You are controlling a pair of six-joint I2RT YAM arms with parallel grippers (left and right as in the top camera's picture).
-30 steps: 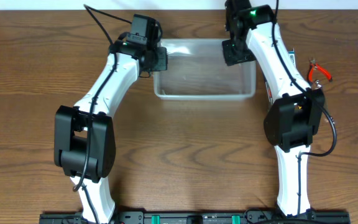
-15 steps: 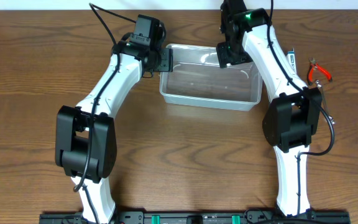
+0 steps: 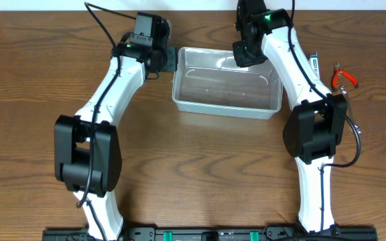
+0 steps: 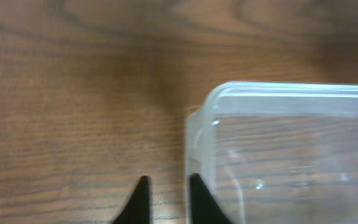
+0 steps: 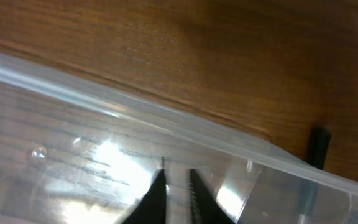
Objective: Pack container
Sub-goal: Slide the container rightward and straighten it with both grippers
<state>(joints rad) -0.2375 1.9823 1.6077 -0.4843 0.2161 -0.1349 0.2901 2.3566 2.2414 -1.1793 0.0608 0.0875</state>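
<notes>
left gripper (image 4: 168,199) hovers well above the table at the left short end of the container (image 3: 223,107), just outside the wall. its two tips are drawn almost together with only bare wood in the slit between them, so it holds nothing. the container's rounded corner shows close by its right-hand tip; whether the two touch i cannot tell. right gripper (image 5: 176,196) is closed up too and empty. it hangs over the inside of the container near the far long rim, toward the right end.

the container stands on the table (image 3: 193,167) at the far middle, between the two arms. its long axis runs left to right, and from above nothing shows inside it. packing, as i judge it, has not begun.

the loose things plainly in view are a pair of red-handled pliers (image 3: 344,75), a blue-and-white package and a metal tool. they lie on the table to the right of the container, beyond the right arm.

so the goods lie off the container's right short end, on the right arm's side. the left gripper has the whole length of the container between it and them. the right arm looks the nearer one for a fetch. it would need to lift clear of the rim and swing outward to the right. the left gripper, at the opposite end wall, could come down to steady the container against a shove along its length.
</notes>
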